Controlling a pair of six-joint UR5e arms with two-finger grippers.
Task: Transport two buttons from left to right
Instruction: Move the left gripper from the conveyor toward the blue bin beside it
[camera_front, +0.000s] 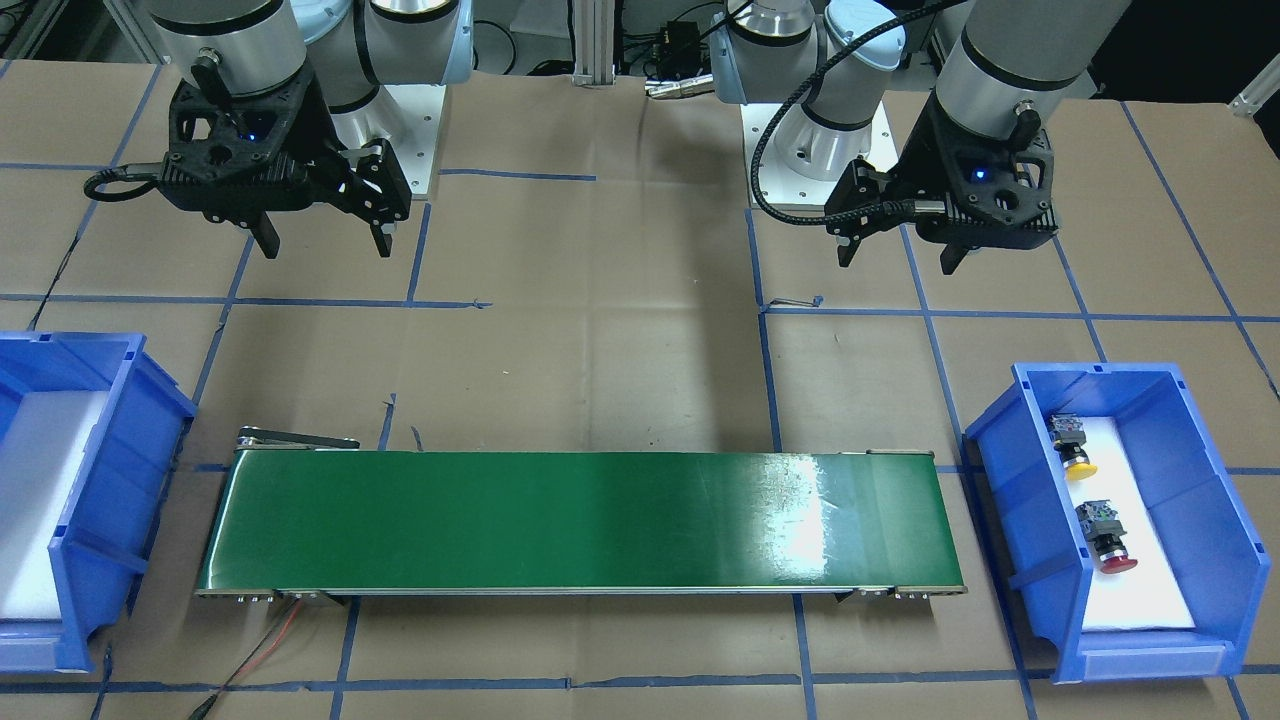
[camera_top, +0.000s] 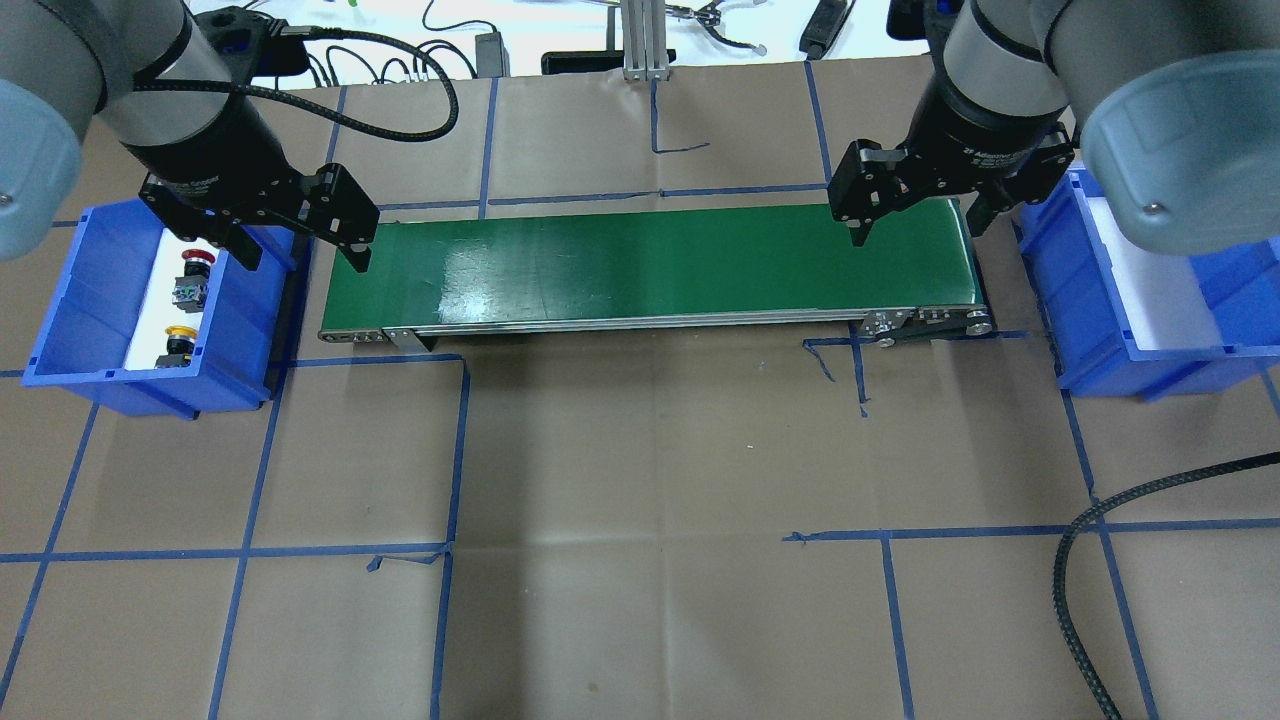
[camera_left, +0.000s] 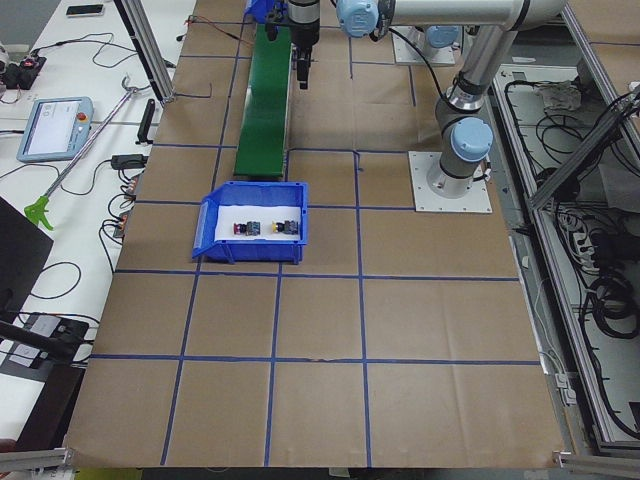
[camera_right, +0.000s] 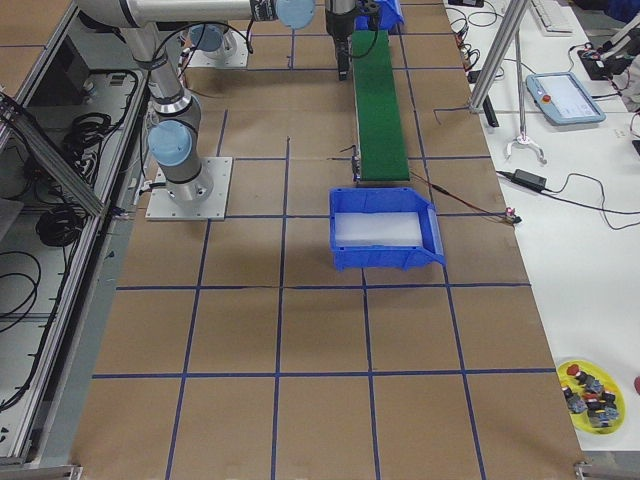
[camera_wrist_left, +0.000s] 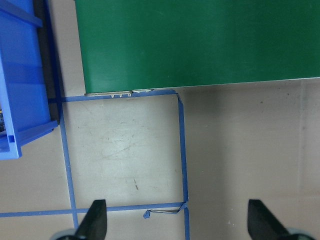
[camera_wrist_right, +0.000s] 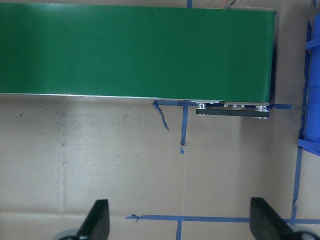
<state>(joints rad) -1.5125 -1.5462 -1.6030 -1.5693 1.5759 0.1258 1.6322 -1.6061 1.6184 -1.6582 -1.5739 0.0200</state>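
The yellow button (camera_front: 1072, 450) and the red button (camera_front: 1108, 540) lie on white foam in the left blue bin (camera_front: 1000, 500). They also show in the overhead view, red (camera_top: 193, 272) and yellow (camera_top: 179, 342). My left gripper (camera_front: 895, 262) is open and empty, raised above the table on the robot's side of that bin; its fingers (camera_wrist_left: 95, 222) frame bare paper. My right gripper (camera_front: 325, 250) is open and empty, raised near the belt's right end; its fingers (camera_wrist_right: 97, 222) show over paper.
A green conveyor belt (camera_top: 650, 265) runs between the two bins. The right blue bin (camera_top: 1100, 370) holds only white foam. A black cable (camera_top: 1090, 560) lies at the front right. A yellow tray (camera_right: 590, 390) of spare buttons sits off the table.
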